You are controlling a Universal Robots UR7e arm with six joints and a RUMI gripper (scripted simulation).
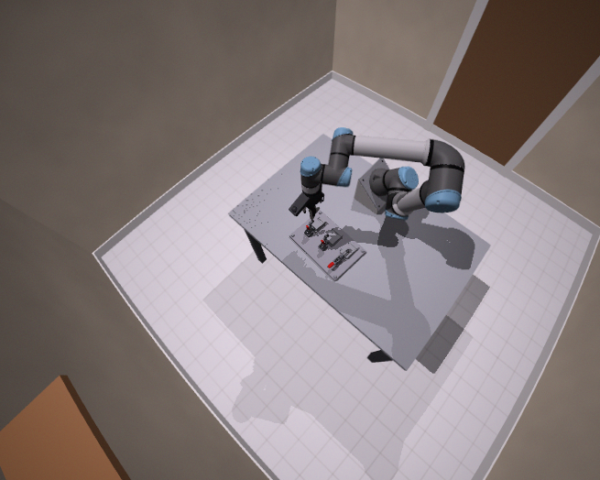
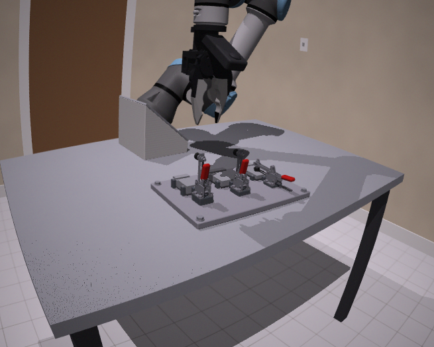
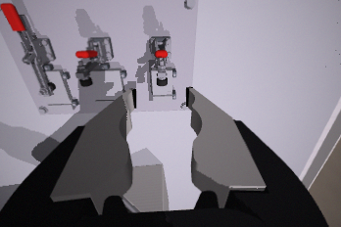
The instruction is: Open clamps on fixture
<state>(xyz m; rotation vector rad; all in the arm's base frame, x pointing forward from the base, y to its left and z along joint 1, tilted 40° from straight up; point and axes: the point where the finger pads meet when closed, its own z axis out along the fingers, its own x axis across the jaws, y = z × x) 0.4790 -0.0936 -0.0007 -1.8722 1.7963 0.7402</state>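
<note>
Claw (image 1: 312, 219) (image 2: 207, 123) (image 3: 161, 89) up above the fixture plate (image 1: 312, 256) (image 2: 224, 209) (image 3: 129, 15), I see its fingers slightly apart, gripping nothing. The end clamp (image 1: 310, 231) (image 2: 203, 189) (image 3: 160, 44) and middle clamp (image 1: 322, 244) (image 2: 240, 184) (image 3: 101, 48) have raised arms and upright red handles. The other clamp (image 1: 341, 259) (image 2: 272, 179) (image 3: 36, 51) lies low, handle stretched outward. The plate rests on my gray surface (image 1: 268, 206) (image 2: 97, 208) (image 3: 255, 44).

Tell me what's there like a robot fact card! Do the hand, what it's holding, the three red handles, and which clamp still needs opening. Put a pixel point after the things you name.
Hand (image 1: 312, 219) (image 2: 207, 122) (image 3: 161, 89): raised, fingers apart
Holding: nothing
End handle nearest hand (image 1: 308, 227) (image 2: 205, 171) (image 3: 161, 89): upright
Middle handle (image 1: 321, 241) (image 2: 244, 166) (image 3: 86, 54): upright
Far end handle (image 1: 331, 265) (image 2: 287, 178) (image 3: 12, 17): lying down
Needs opening: far end clamp, probably
</note>
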